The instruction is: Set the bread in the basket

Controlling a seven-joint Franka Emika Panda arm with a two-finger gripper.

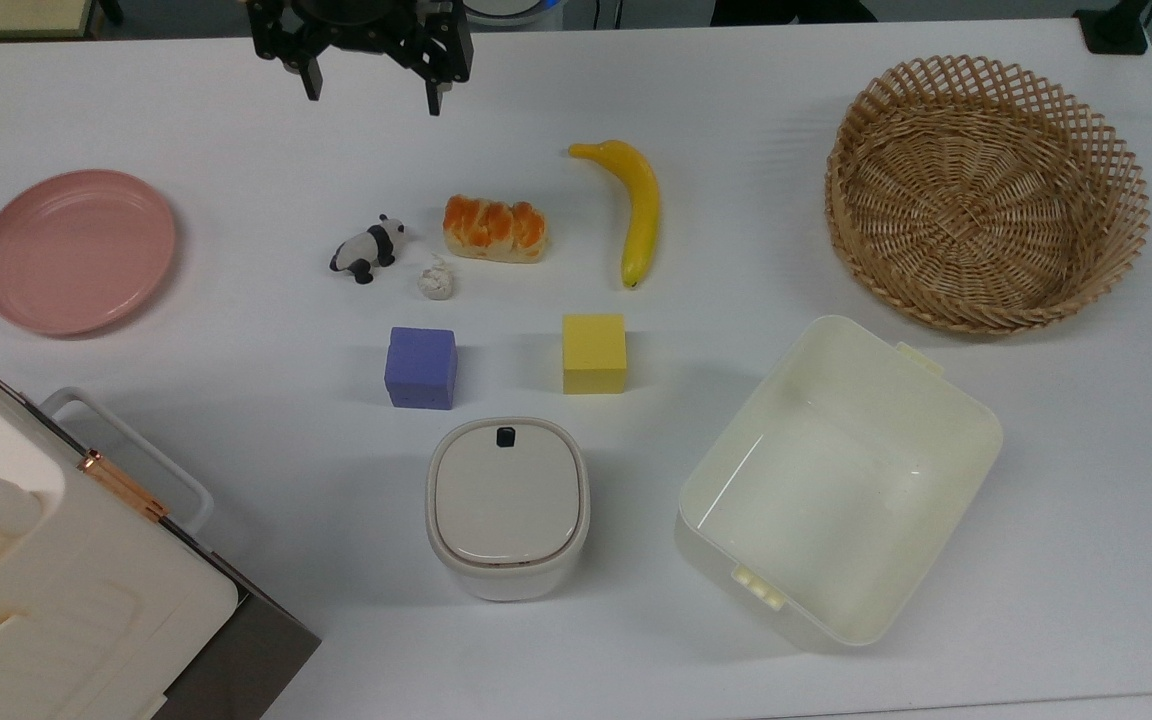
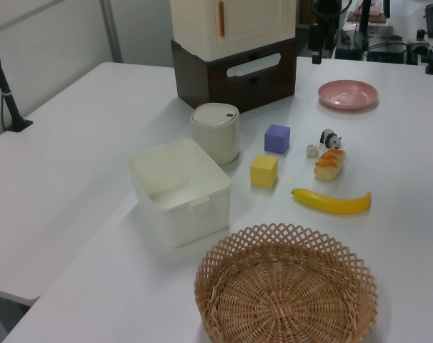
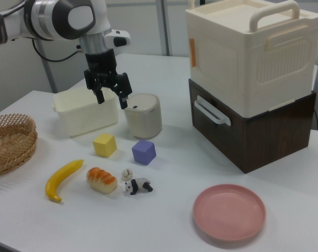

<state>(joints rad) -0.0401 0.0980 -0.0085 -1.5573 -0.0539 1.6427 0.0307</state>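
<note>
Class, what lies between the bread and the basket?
In the top view, the banana lies between the bread and the basket; beyond it, bare table.

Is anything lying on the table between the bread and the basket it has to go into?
Yes. In the top view the banana lies on the table just right of the bread, across the straight line toward the basket. Past the banana, bare table reaches the basket.

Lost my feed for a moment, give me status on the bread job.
Gripper open, empty, high above table. Bread on table between panda and banana. Basket empty. Banana lies between bread and basket.
</note>
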